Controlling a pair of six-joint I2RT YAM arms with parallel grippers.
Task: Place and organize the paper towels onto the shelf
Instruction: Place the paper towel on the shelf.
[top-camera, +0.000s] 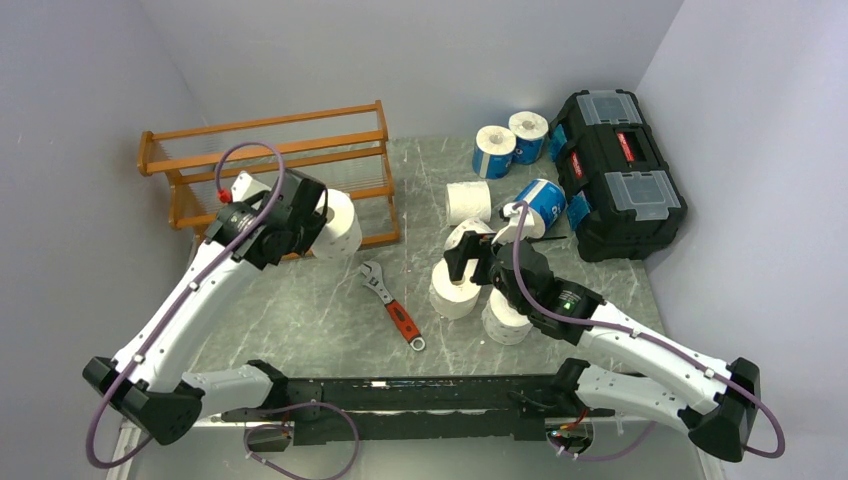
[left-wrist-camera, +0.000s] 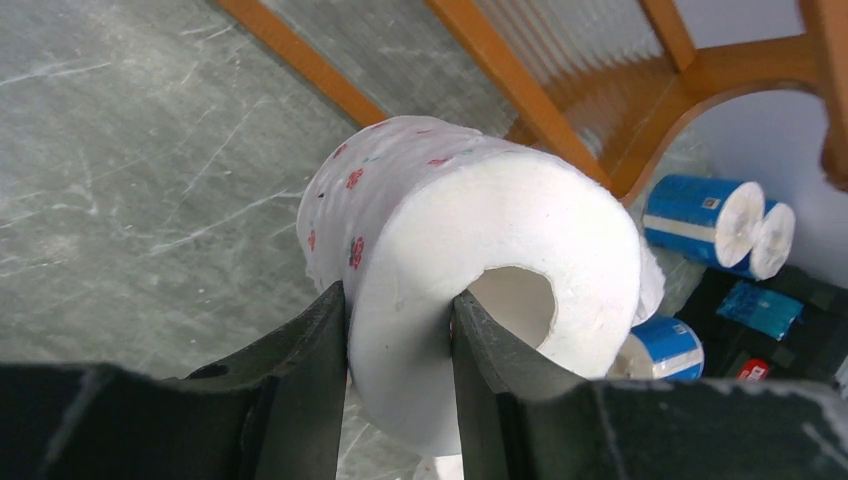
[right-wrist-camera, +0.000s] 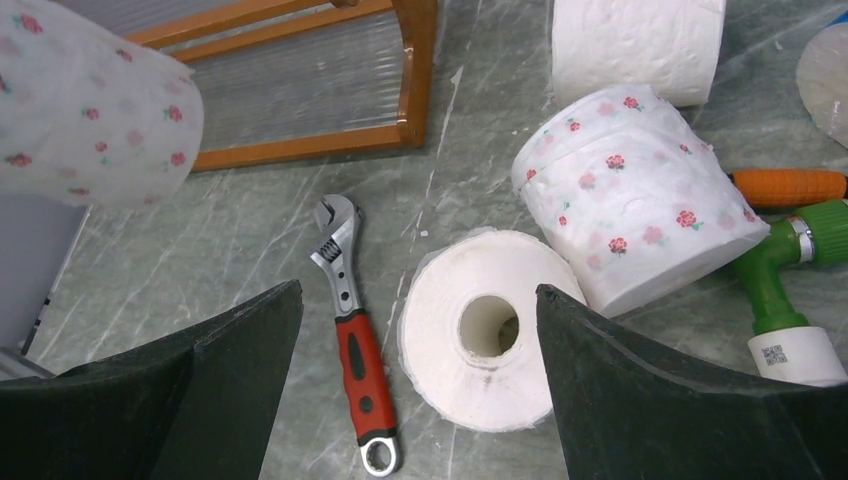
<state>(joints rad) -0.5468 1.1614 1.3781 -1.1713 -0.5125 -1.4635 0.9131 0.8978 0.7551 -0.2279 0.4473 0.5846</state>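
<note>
My left gripper (top-camera: 308, 226) (left-wrist-camera: 400, 300) is shut on a white roll with reddish print (top-camera: 338, 222) (left-wrist-camera: 470, 250), one finger in its core and one outside. It holds the roll in front of the right end of the orange-brown shelf (top-camera: 280, 150) (left-wrist-camera: 560, 110). My right gripper (top-camera: 465, 262) (right-wrist-camera: 420, 300) is open and empty above a plain white roll (top-camera: 455, 290) (right-wrist-camera: 485, 325) standing on end. A printed roll (right-wrist-camera: 630, 210) lies beside it, and another roll (top-camera: 505, 318) stands by the arm. A plain roll (top-camera: 468, 202) and three blue-wrapped rolls (top-camera: 494, 150) lie further back.
A red-handled adjustable wrench (top-camera: 395, 305) (right-wrist-camera: 355, 330) lies on the grey table between the arms. A black toolbox with red latches (top-camera: 615, 170) stands at the back right. An orange handle (right-wrist-camera: 790, 185) and a green tool (right-wrist-camera: 790, 260) lie right of the printed roll.
</note>
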